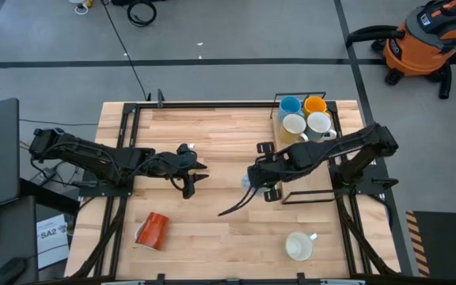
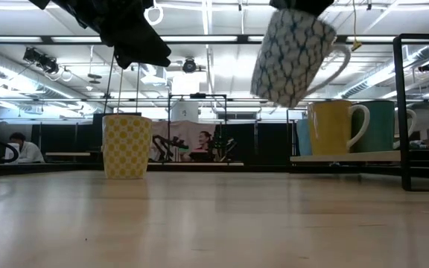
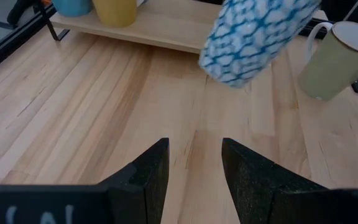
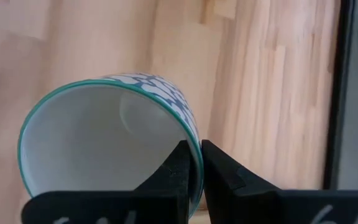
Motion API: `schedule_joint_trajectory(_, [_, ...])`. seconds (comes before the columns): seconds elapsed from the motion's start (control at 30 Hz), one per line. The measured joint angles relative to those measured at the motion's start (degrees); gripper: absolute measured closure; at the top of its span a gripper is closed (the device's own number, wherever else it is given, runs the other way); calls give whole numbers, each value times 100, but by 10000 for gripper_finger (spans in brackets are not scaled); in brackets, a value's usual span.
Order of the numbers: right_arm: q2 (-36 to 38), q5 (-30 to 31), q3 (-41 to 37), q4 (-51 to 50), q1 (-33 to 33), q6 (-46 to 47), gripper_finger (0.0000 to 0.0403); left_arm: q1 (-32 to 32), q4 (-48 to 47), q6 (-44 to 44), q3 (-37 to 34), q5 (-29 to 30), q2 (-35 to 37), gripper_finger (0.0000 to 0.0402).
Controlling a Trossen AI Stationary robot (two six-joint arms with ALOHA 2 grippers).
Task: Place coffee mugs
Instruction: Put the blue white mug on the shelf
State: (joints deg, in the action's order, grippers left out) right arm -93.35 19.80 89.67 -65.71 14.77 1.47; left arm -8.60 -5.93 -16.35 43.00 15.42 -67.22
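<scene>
Right gripper [image 4: 191, 163] pinches only the rim of the blue-and-white patterned ceramic mug [image 2: 295, 53], carried tilted above the wooden counter [image 1: 220, 206]; the thin grip could slip. Left gripper [image 3: 194, 158] hangs released nearby.

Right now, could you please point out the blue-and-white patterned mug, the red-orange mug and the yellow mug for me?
blue-and-white patterned mug [image 2: 293, 56]: low view, on its patterned side wall.
red-orange mug [image 1: 153, 229]: high view, on its side, where it lies on the table.
yellow mug [image 2: 331, 127]: low view, on its outer wall, beside the handle.
</scene>
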Motion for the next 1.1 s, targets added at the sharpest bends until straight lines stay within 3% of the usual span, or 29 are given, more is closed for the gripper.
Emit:
schedule_joint_trajectory(0.33, [869, -295, 5, -1096, -200, 283, 371, 0, -3, -1, 0, 0, 0, 246])
schedule_joint_trajectory(0.83, [2258, -191, -22, -2470, -911, 435, 371, 0, -3, -1, 0, 0, 0, 246])
schedule_joint_trajectory(1.1, [2950, -210, -860, -2428, -1271, 90, 371, 1, -5, -1, 0, 0, 0, 246])
